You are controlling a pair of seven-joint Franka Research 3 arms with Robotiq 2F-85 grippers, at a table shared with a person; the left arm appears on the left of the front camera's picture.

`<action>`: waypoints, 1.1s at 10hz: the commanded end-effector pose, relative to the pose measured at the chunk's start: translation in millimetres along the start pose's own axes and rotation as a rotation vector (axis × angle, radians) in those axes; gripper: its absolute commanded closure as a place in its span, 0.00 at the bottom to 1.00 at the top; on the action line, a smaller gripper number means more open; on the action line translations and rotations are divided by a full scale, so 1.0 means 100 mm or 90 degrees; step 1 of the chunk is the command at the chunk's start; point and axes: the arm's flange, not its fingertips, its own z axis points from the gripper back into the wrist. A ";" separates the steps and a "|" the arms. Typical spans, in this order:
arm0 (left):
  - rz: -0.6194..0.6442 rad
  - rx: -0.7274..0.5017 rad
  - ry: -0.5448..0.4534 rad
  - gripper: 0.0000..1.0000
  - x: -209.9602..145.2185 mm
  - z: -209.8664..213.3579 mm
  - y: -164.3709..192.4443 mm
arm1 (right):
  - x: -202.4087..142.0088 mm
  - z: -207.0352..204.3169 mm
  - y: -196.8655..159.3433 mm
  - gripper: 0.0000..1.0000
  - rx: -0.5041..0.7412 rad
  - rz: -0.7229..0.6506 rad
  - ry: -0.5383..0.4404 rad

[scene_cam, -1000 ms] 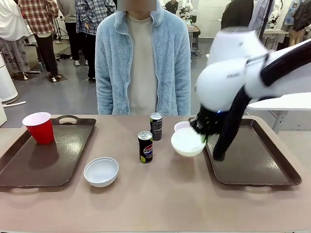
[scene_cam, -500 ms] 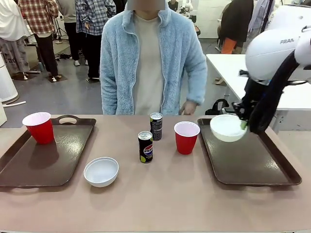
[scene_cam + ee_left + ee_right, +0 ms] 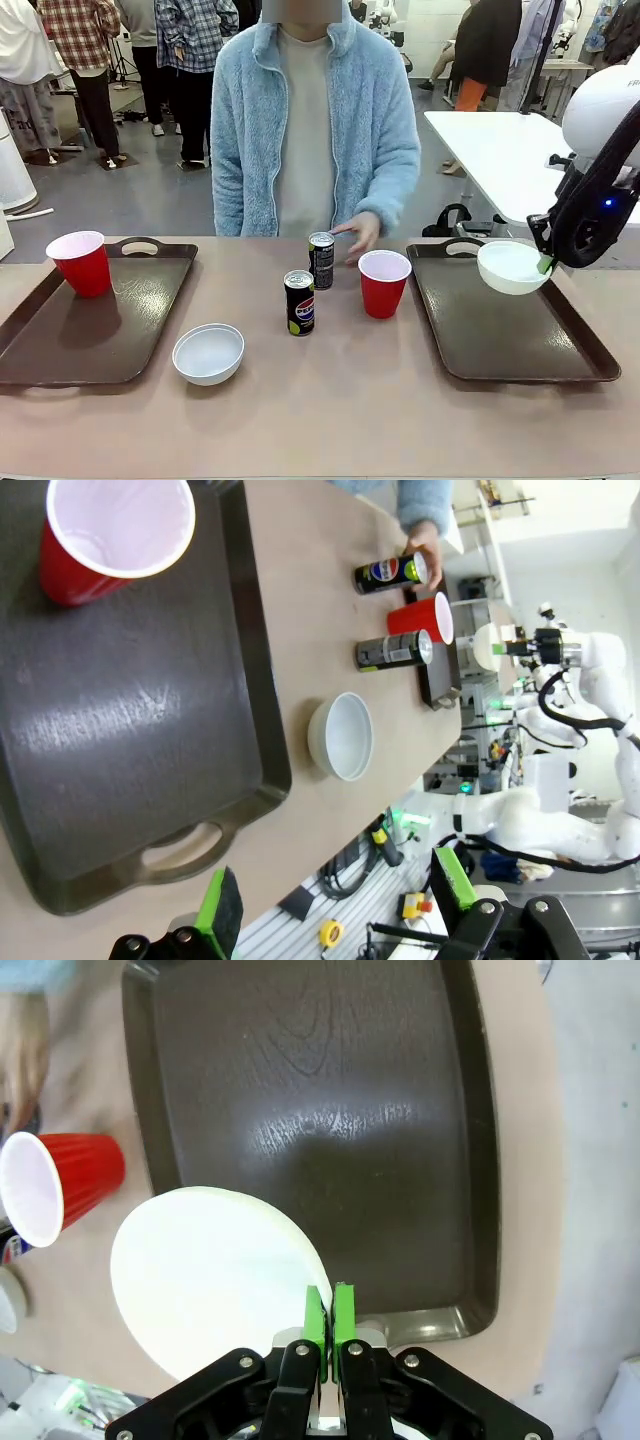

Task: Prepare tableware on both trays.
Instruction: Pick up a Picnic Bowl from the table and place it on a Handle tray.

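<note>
My right gripper [image 3: 543, 264] [image 3: 329, 1320] is shut on the rim of a white bowl [image 3: 510, 266] [image 3: 210, 1280], which hangs above the far right part of the right tray [image 3: 520, 345] [image 3: 320, 1110]. The left tray [image 3: 110, 330] [image 3: 130, 730] carries one red cup [image 3: 80, 262] [image 3: 115, 535] in its far corner. On the table between the trays stand a second white bowl [image 3: 208, 353] [image 3: 342, 736], two Pepsi cans [image 3: 299, 302] [image 3: 321, 260] and another red cup [image 3: 384, 283] [image 3: 55, 1185]. My left gripper [image 3: 335, 895] hovers open short of the left tray's near end.
The person stands at the far side, one hand [image 3: 358, 235] [image 3: 425, 540] resting by the far can. Most of the right tray's floor is bare beneath the held bowl. A white table [image 3: 500, 150] stands behind at the right.
My right arm has carried the bowl from the table's middle rightward, over the right tray. The person's hand has come forward to the far can.
</note>
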 end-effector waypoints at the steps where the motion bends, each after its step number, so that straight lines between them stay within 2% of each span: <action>1: 0.000 -0.007 -0.003 0.00 -0.01 0.02 -0.01 | 0.07 -0.26 -0.07 1.00 0.015 -0.001 -0.006; 7: 0.000 -0.007 -0.003 0.00 -0.01 0.02 -0.01 | 0.23 -0.90 -0.14 1.00 -0.037 -0.037 0.029; 11: 0.000 -0.007 -0.003 0.00 -0.01 0.02 -0.01 | 0.18 -0.96 -0.13 1.00 -0.036 -0.030 0.036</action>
